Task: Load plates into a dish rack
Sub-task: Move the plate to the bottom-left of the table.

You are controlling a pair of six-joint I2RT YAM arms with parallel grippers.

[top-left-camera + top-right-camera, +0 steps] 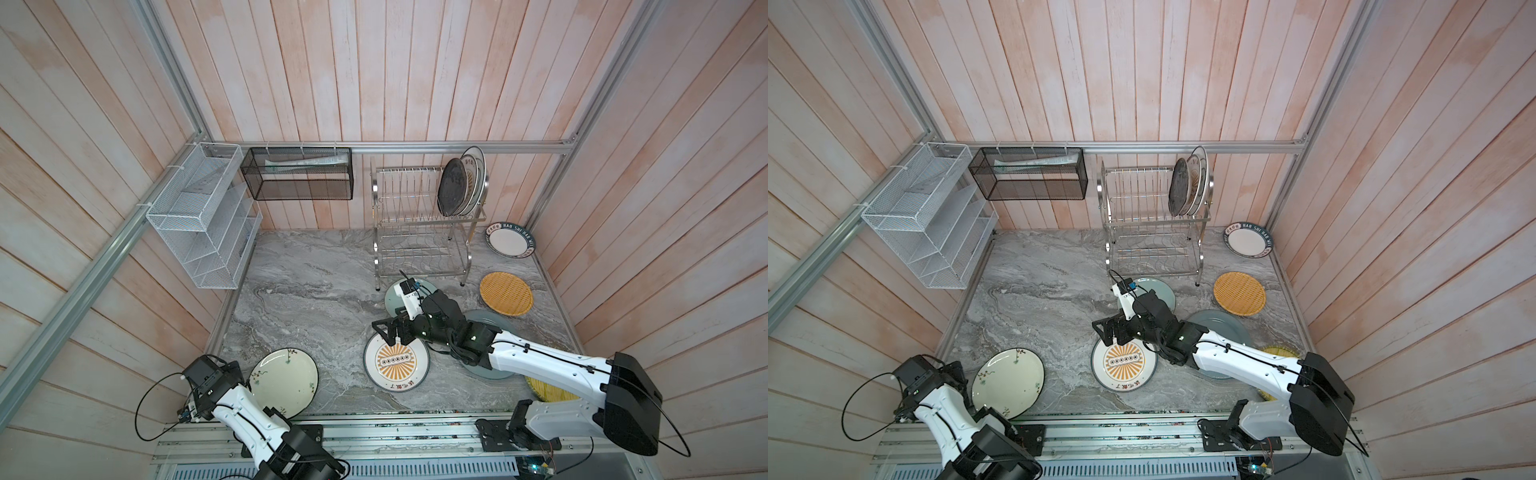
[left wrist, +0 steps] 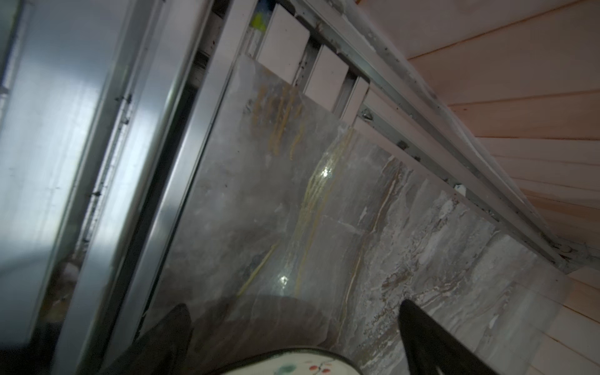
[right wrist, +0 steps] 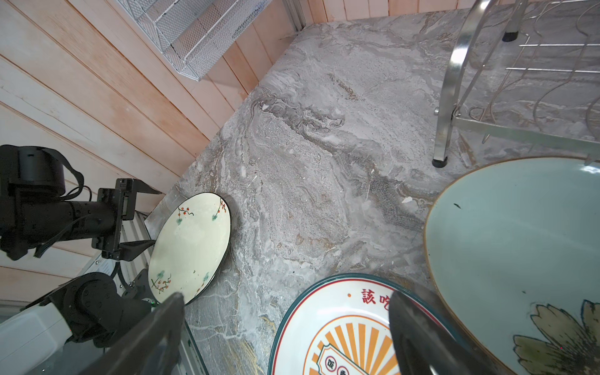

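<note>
The dish rack (image 1: 376, 232) sits at the back of the marble surface (image 1: 307, 291), well beyond the right jaws. It's got three plates standing in one end of its top tier: a glossy black plate (image 1: 452, 189) in front and two paler ones tucked behind it.

The rest of the plates are down on the surface. The sunburst plate (image 1: 396, 362) is right under the right jaws, which are spread wide with nothing in them. In the right wrist view it shows between the two fingers (image 3: 418, 337). The pale green flower plate (image 3: 506, 240) is just beside those jaws on the rack side, close to one of the rack's legs. Back behind the jaws, under the right arm (image 1: 540, 361), there's a grey-blue plate (image 1: 1225, 326), and a yellow woven plate (image 1: 1281, 352) peeks out even further back. The orange woven plate (image 1: 505, 296) and a white plate with a dark lettered rim (image 1: 510, 240) are off to the side, well apart from the jaws, the white one in the far corner near the rack.

The left jaws are wide open and empty too, down at the near corner. The cream berry plate (image 1: 284, 382) is just beside them, and I can't tell if a finger touches its rim.
</note>
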